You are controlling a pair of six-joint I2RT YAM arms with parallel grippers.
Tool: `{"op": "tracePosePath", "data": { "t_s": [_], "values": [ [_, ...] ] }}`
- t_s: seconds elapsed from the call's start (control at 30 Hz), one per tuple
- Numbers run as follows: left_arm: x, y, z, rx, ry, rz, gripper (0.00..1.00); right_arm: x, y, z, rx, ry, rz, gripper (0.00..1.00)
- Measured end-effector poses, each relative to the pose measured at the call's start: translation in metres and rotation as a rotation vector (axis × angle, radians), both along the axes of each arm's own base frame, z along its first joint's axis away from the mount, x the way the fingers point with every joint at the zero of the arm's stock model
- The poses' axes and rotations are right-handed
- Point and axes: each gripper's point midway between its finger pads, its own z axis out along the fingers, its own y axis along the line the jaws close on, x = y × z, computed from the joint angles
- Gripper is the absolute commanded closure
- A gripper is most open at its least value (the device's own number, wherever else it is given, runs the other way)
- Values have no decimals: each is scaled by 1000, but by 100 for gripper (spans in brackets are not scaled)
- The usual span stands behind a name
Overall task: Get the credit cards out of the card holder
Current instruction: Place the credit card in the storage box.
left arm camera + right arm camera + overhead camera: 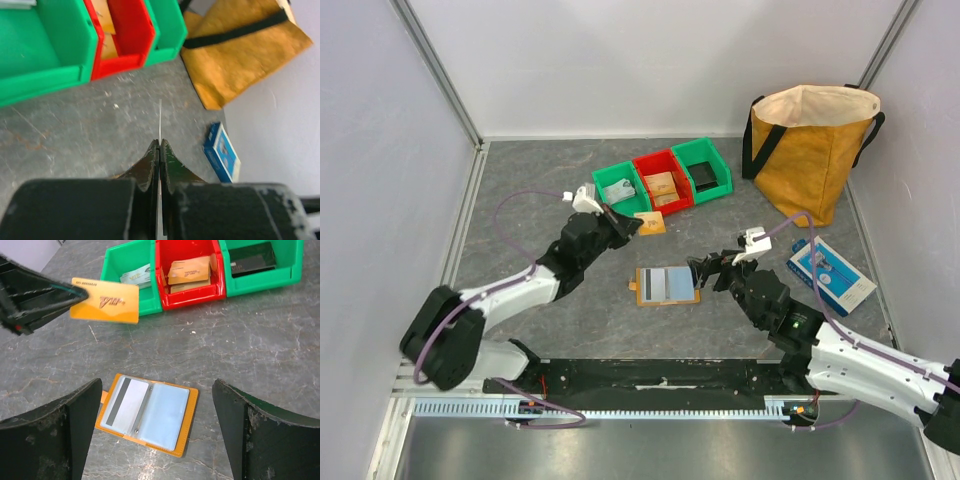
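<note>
Quick status from my end. The left gripper (159,146) is clamped tight on 1 orange card (106,301), pinched by a short end and held in the air just in front of the red bin (192,294), toward the far edge of the table (520,210). From its own wrist cam I only see the card edge-on, a thin line poking out of the shut fingers.

The right gripper (702,273) is spread wide with nothing in it, hanging just beside the holder (186,426). The holder lies opened flat around the middle of the table. Its left pocket has a grey card (125,402) with a dark stripe. The right pocket looks pale blue, and I can't tell if that's a card or just the sleeve.

My guess on handling: these cards are light, stiff and slick, so flat on the table they're a pain. I'd go for whatever edge sticks out of the pocket and pull along the sleeve. The holder probably weighs next to nothing and will slide, so I'd pin it with the other arm.
</note>
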Motion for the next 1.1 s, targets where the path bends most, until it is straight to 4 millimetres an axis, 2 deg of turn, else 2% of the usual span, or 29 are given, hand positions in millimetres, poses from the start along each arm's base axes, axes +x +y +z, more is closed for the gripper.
{"op": "tracePosePath", "data": {
  "t_s": [0.13, 0.3, 0.4, 0.53, 0.67, 0.73, 0.83, 1.1],
  "values": [
    [43, -7, -9, 38, 21, 88, 98, 3, -6, -10, 32, 38, -26, 2],
    [101, -21, 4, 31, -3, 150, 98, 2, -7, -14, 41, 55, -26, 2],
    [130, -26, 1, 30, -3, 170, 98, 2, -9, -13, 43, 53, -28, 2],
    [166, -33, -22, 39, 26, 170, 97, 2, -12, -10, 48, 46, -34, 2],
    [190, -39, -54, 69, 74, 164, 95, 1, -16, -10, 42, 45, -39, 2],
    [198, -41, -63, 82, 86, 165, 88, 0, -17, -11, 36, 49, -39, 2],
    [209, -49, -69, 90, 87, 151, 60, 0, -18, -13, 27, 56, -40, 2],
    [213, -56, -66, 116, 60, 108, 32, -2, -23, -23, -13, 78, -44, 2]
  ]
}}
